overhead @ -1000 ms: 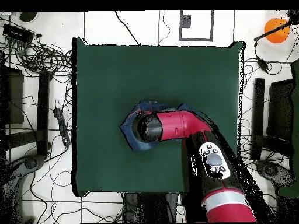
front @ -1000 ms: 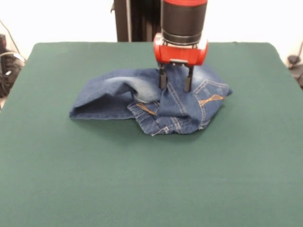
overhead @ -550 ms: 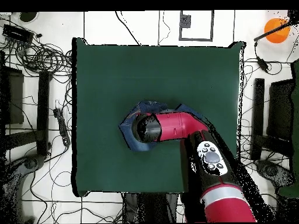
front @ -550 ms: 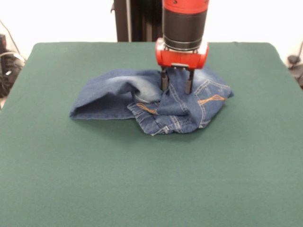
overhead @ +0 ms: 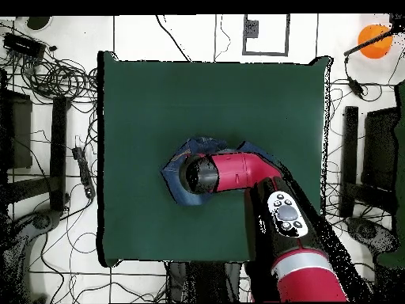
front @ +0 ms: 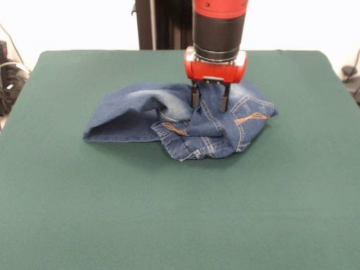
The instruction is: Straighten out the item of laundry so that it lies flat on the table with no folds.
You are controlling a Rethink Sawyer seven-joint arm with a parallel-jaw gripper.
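Front view. Gripper [front: 208,99] pointed straight down over the jeans [front: 180,119], two dark fingers [front: 194,95] spread apart with a clear gap between them. Both fingertips down at the denim surface, a raised fold of cloth between them; whether the tips press into the cloth cannot be told. Nothing clamped between the jaws. Red gripper housing and black wrist cylinder directly above, at 12 o'clock from the fingers.

Jeans bunched in a crumpled heap slightly toward 12 o'clock of the centre of the table [front: 169,225], lying on the green cloth. Faded light patch on the rolled fold toward 10 o'clock of the gripper. Flattened leg section extending toward 9 o'clock. Stitched pocket with orange thread at 4 o'clock of the gripper; a second stretch of orange stitching at 7 o'clock. Several overlapping folds in evidence; garment not flat.

Overhead view. Red arm [overhead: 237,172] across the jeans [overhead: 199,145] from 4 o'clock, wrist end over the middle of the heap. Gripper itself hidden beneath the wrist. Blue denim visible around the wrist at 9, 12 and 6 o'clock. Jeans near the middle of the table [overhead: 142,103], well apart from every edge. Cables on the floor around the table.
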